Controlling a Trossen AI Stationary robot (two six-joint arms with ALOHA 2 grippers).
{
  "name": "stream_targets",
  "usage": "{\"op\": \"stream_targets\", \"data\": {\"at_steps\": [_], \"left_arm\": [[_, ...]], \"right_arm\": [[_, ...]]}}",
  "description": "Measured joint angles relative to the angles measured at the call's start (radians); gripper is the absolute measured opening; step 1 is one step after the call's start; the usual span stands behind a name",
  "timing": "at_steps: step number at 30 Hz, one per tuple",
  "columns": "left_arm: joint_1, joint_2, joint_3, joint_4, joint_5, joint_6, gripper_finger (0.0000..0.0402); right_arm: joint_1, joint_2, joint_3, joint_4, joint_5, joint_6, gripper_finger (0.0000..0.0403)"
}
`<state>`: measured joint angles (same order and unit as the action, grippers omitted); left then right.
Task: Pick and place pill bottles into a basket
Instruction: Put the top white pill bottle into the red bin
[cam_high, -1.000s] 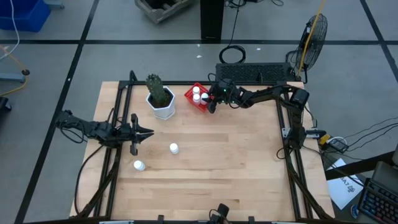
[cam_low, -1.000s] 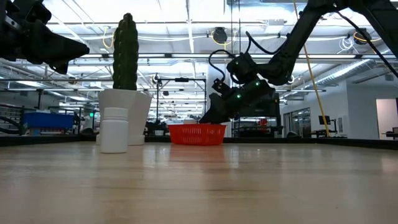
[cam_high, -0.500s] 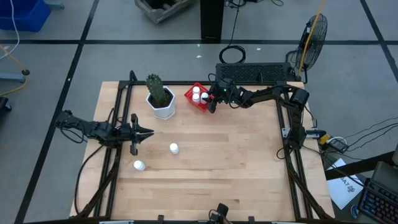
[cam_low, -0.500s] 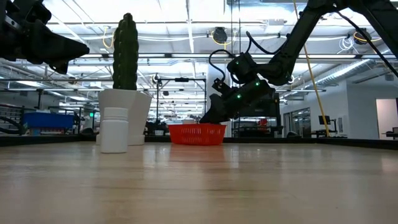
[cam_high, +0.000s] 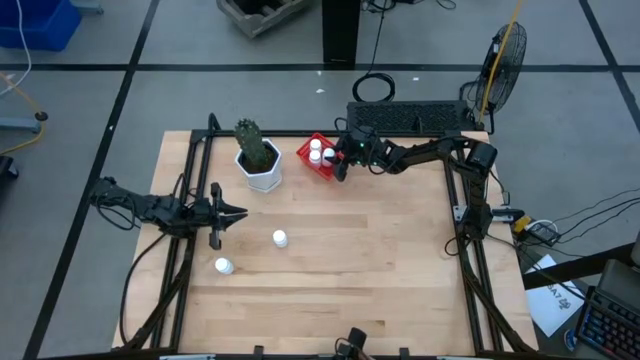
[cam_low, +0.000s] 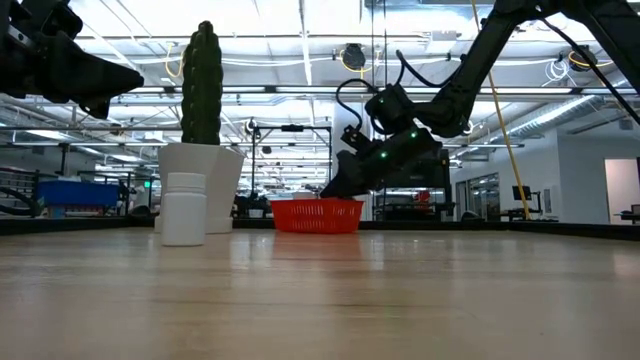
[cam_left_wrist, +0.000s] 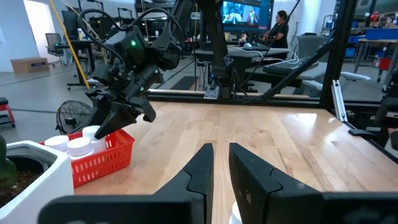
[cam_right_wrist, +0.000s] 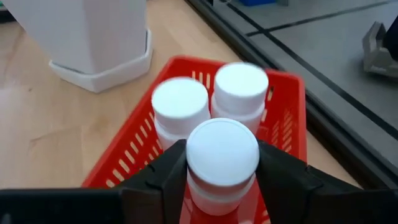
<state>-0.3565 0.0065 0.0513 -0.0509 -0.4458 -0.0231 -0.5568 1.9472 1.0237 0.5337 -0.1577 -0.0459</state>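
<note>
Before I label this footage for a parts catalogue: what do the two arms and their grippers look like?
Both arms are dark, slender and jointed, with black cables looping alongside. The right gripper has a blocky black head with a green light. The left gripper ends in two flat, tapered black fingers.

A green cactus stands upright in a white hexagonal pot near the far edge of the wooden table, toward its left corner. Behind the far edge, on the floor, there is a black keyboard and a standing fan. A blue bin sits far away on the floor.
</note>
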Motion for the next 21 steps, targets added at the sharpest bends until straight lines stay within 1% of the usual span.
{"op": "stream_targets", "data": {"at_steps": [4,11,17,21], "left_arm": [[0.0,0.0,0.0,0.0,0.0,0.0,0.0056],[0.0,0.0,0.0,0.0,0.0,0.0,0.0056],[0.0,0.0,0.0,0.0,0.0,0.0,0.0056],[0.0,0.0,0.0,0.0,0.0,0.0,0.0056]], "right_arm": [[0.004,0.0,0.0,0.028,0.001,0.002,0.0172],[0.005,0.0,0.0,0.008,0.005,0.004,0.02],[0.005,0.0,0.0,0.012,0.009,-0.002,0.0216],[0.019,-0.003,0.0,0.02,0.072,-0.048,0.0219]]}}
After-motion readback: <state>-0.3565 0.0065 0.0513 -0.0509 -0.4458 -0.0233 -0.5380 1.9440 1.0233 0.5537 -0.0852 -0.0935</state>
